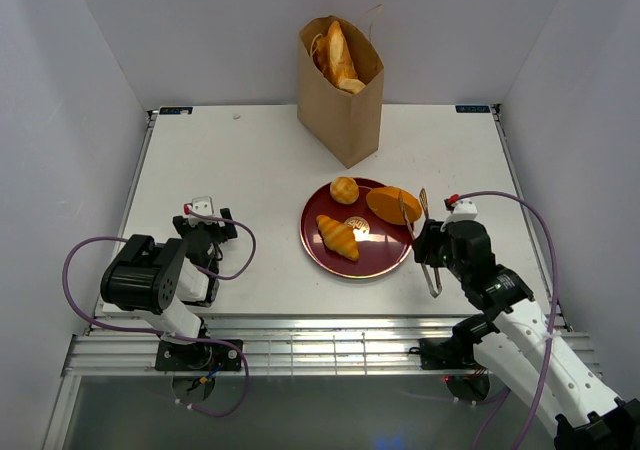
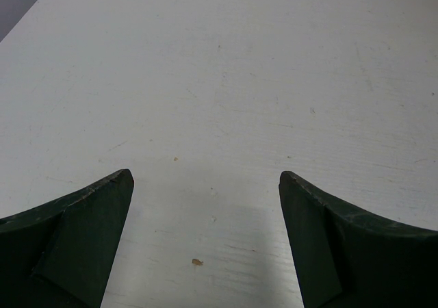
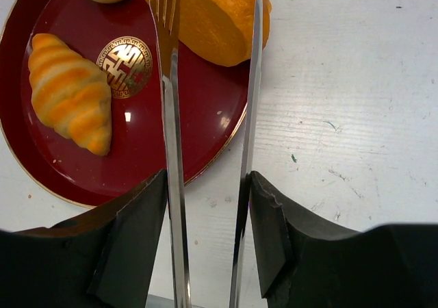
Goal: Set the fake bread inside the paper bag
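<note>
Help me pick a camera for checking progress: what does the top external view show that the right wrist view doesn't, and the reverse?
Only the top external view shows the paper bag with a baguette and other bread inside, and the left gripper, off to the plate's left. Only the right wrist view shows up close how the right gripper clamps the two arms of the metal tongs, which run over the orange loaf. Both show the dark red plate, the croissant, the loaf and the tongs.
</note>
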